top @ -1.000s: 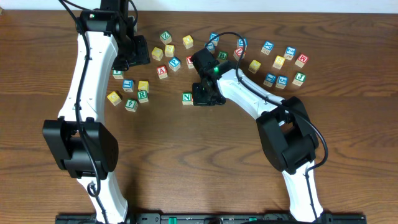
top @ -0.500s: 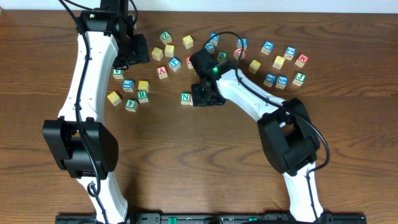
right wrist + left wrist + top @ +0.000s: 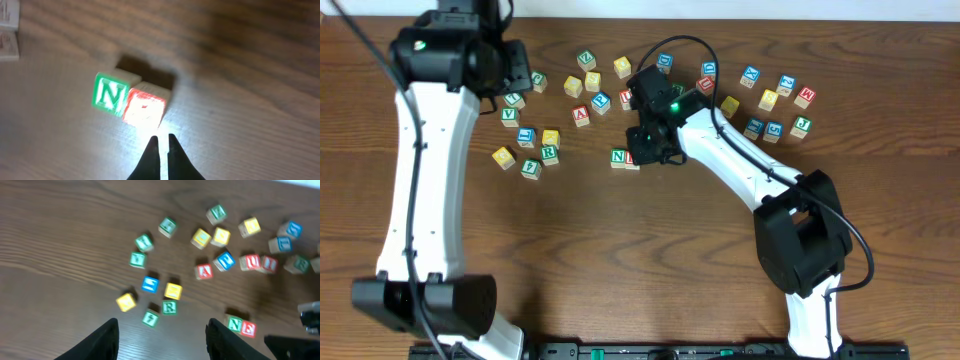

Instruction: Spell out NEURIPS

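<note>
Red block (image 3: pixel 144 108), touching the N block (image 3: pixel 109 95), lies at 11 o'clock from the narrow, empty right hand (image 3: pixel 162 142).

red cube (image 3: pixel 144 109) letter washed out by glare; overhead, right arm (image 3: pixel 730 155) mostly hides it.

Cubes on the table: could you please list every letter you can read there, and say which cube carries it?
"N", green, on the N cube.
"A", red, on the A cube.
"R", green, on the R cube.
"U", red, on the U cube.
The red cube touching the N cube: its letter is washed out by glare, unreadable.
Some letters elsewhere are too small or blurred to read.
</note>
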You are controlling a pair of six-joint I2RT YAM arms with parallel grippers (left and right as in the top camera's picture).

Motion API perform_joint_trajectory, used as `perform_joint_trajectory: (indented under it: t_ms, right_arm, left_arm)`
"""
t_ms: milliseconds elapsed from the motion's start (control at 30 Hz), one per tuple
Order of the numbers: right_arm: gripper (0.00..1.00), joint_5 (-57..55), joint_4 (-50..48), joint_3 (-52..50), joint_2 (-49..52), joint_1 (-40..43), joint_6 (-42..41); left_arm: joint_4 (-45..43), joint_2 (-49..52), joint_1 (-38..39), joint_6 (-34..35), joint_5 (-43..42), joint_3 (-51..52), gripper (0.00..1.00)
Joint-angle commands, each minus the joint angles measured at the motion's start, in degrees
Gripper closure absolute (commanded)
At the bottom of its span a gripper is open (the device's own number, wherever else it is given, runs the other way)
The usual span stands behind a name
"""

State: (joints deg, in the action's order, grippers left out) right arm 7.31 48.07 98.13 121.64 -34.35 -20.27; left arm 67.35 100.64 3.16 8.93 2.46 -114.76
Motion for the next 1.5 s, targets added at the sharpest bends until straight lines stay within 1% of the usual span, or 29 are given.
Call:
perform_joint_trajectory:
  t_ms: [0,200,433,733,1467]
  right_arm:
    - [0.99,1.27,-0.37,-0.35,-0.55,-2.51,2.12]
    - [0.99,1.20,-1.81,-1.44,0.26,-4.46,2.14]
    - [0.99,-0.35,-1.99,-2.19,0.55,-4.74,2.10]
    - [0.99,-1.20,-5.09,-6.45,0.55,-4.70,0.79]
    - [0.99,-5.16,-8.98,-8.68,0.57,-4.63,-0.50]
  left_arm:
    - [0.31,-0.87,-2.01,-0.79,4.76,-0.90,0.44]
    - [0.48,-0.68,-5.88,-0.76,4.70,-0.87,0.44]
    - [0.50,-0.66,-9.07,-0.76,4.68,-0.87,0.44]
    - [0.68,-0.66,-9.25,-0.74,4.68,0.39,0.44]
    - [0.66,-0.66,-9.25,-0.72,4.63,2.05,0.44]
